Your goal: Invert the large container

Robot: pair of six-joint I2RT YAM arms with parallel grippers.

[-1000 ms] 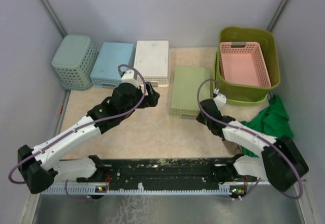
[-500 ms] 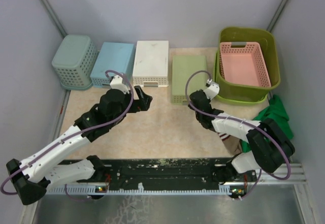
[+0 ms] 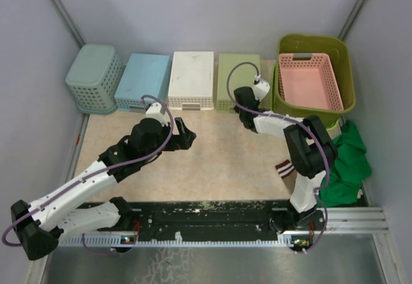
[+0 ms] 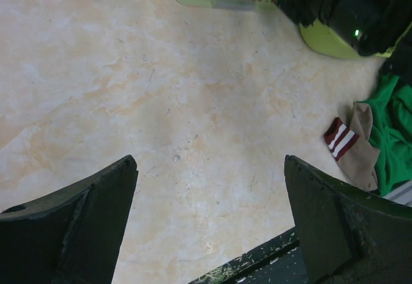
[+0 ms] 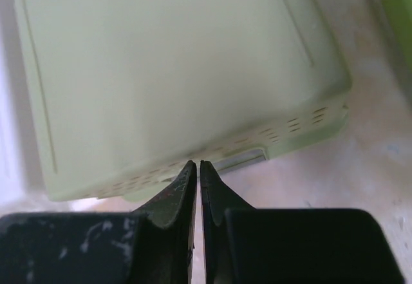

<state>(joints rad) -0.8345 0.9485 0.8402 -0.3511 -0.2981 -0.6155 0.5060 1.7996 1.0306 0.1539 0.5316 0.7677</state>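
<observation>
The large container is a lime-green tub at the back right, standing upright with a pink perforated basket inside it. Its edge shows in the left wrist view and in the right wrist view. My right gripper is shut and empty, its tips at the near edge of an overturned pale-green basket, left of the tub. My left gripper is open and empty over bare table, well left of the tub.
Along the back wall stand an overturned teal basket, blue basket, white basket and the pale-green basket. A green cloth and a striped sock lie at the right near the right arm.
My right gripper has pushed the pale-green basket away from me into line with the other overturned baskets. My left arm has drawn back a little toward the near side.
</observation>
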